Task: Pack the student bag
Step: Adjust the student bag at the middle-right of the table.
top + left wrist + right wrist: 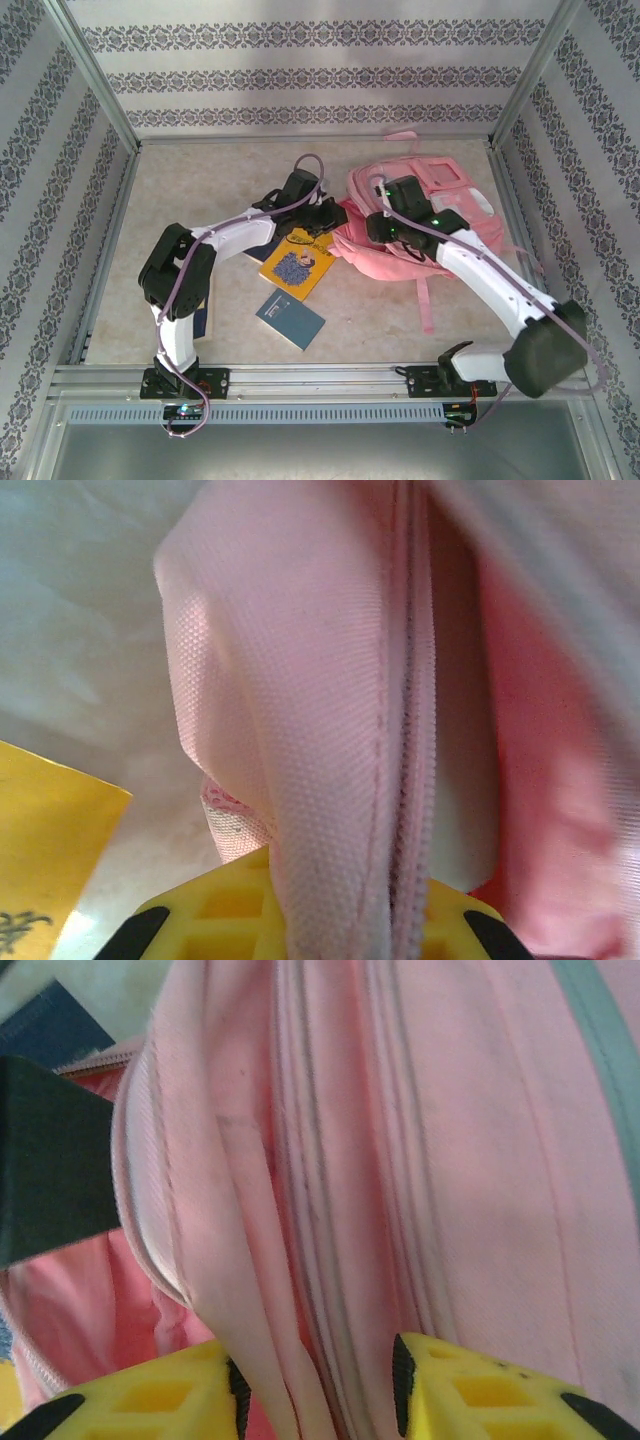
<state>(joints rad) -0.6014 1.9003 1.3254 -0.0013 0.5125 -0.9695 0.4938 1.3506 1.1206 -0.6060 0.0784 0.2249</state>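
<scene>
Both arms bend inward; left jaws clamp the student bag (455, 180) zip edge, right jaws straddle it, parted.

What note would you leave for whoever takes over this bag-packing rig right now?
Left gripper: shut on the zip edge of the bag.
Right gripper: open, jaws straddling a bag fold.
Bag: lying right of centre, both grippers at its left end.
Yellow book, blue book: outside, left of the bag.
Done: bag gripped. Left: spread the opening, load the books.
</scene>
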